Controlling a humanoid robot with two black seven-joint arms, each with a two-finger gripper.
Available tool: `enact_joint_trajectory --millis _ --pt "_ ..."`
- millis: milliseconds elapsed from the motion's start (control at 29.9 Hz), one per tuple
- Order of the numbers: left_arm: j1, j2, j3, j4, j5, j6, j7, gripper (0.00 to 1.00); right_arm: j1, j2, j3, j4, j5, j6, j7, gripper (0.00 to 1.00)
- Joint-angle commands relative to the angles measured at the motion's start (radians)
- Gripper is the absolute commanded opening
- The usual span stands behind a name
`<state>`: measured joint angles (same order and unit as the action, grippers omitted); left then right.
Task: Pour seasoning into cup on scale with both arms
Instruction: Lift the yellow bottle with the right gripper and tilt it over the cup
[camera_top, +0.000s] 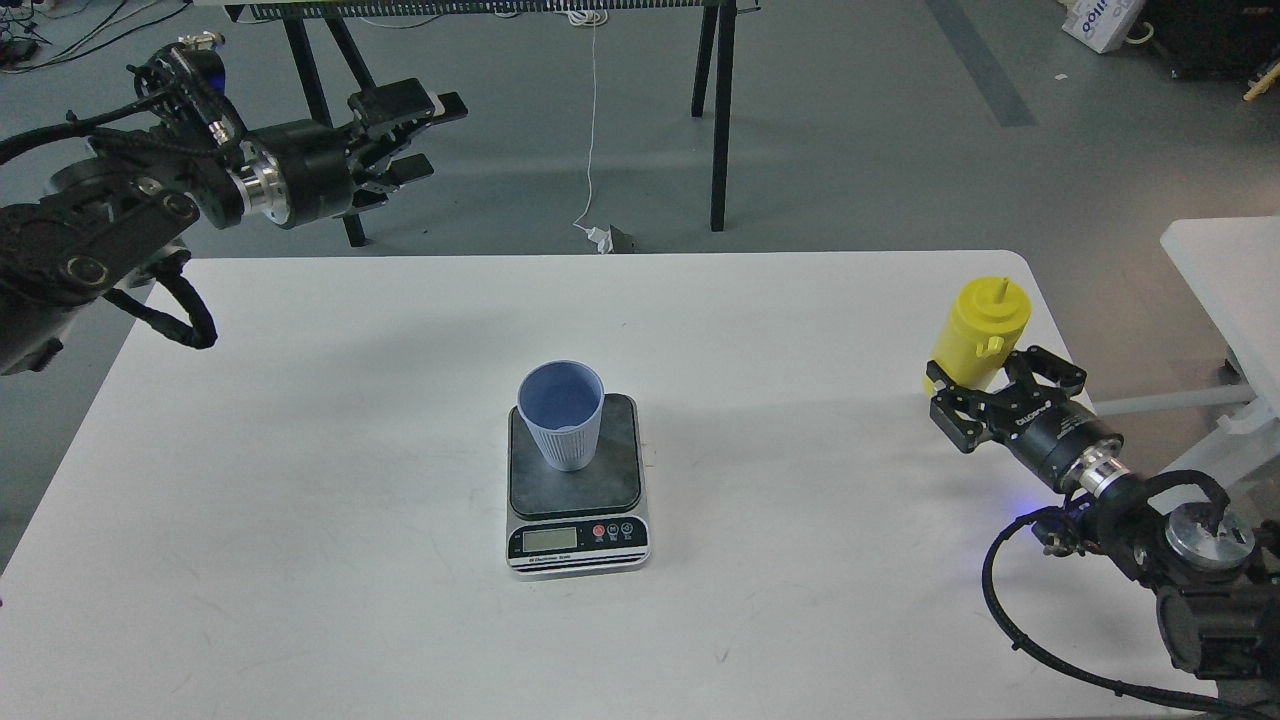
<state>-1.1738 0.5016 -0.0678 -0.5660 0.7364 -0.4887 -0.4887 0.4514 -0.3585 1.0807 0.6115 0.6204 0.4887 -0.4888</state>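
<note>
White counter (300, 480). Yellow plastic squeeze bottle (978, 330) upright near right edge, right end effector (985, 390) closed around its base. Ribbed blue-grey cup (562, 415) on grey scale (577, 480) at centre. Left end effector (415, 135) open, beyond far-left corner.

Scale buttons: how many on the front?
3, in a row on the scale front, right of the LCD display: one red button, then two dark buttons. Others could be too small to see.

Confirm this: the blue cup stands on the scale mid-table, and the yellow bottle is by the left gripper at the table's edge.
Wrong arm. The head view shows the yellow bottle by the right gripper, at the table's right edge. The cup does stand on the scale mid-table.
</note>
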Motion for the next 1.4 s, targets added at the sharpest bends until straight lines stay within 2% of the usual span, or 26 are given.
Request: enact_joint_trajectory --millis 0,234,434,601,701,768,969,1169,1369 --pt "0.028 -0.001 -0.049 0.000 0.000 0.000 0.000 0.99 0.168 -0.039 -0.016 -0.001 -0.100 0.000 0.000 0.02" --pt "0.088 -0.026 -0.187 0.000 -0.002 0.000 0.000 0.99 0.496 -0.033 -0.019 0.019 -0.462 0.000 0.000 0.02" --pt "0.177 -0.078 -0.357 0.000 0.000 0.000 0.000 0.99 0.575 0.012 -0.021 0.141 -0.844 -0.013 0.000 0.02" --pt "0.259 -0.095 -0.486 -0.006 -0.003 0.000 0.000 0.99 0.553 0.090 -0.025 0.304 -1.181 -0.131 0.084 0.02" --pt "0.301 -0.097 -0.546 -0.009 -0.020 0.000 0.000 0.99 0.533 0.105 -0.068 0.376 -1.327 -0.200 0.151 0.02" --pt "0.327 -0.095 -0.560 -0.011 -0.041 0.000 0.000 0.99 0.532 0.118 -0.122 0.425 -1.405 -0.267 0.206 0.02" --pt "0.361 -0.083 -0.561 -0.025 -0.058 0.000 0.000 0.99 0.532 0.225 -0.316 0.456 -1.542 -0.472 0.311 0.02" --pt "0.364 -0.072 -0.561 -0.025 -0.060 0.000 0.000 0.99 0.503 0.317 -0.501 0.447 -1.631 -0.624 0.386 0.02" --pt "0.367 -0.055 -0.560 -0.025 -0.060 0.000 0.000 0.99 0.478 0.357 -0.574 0.429 -1.682 -0.690 0.401 0.02"
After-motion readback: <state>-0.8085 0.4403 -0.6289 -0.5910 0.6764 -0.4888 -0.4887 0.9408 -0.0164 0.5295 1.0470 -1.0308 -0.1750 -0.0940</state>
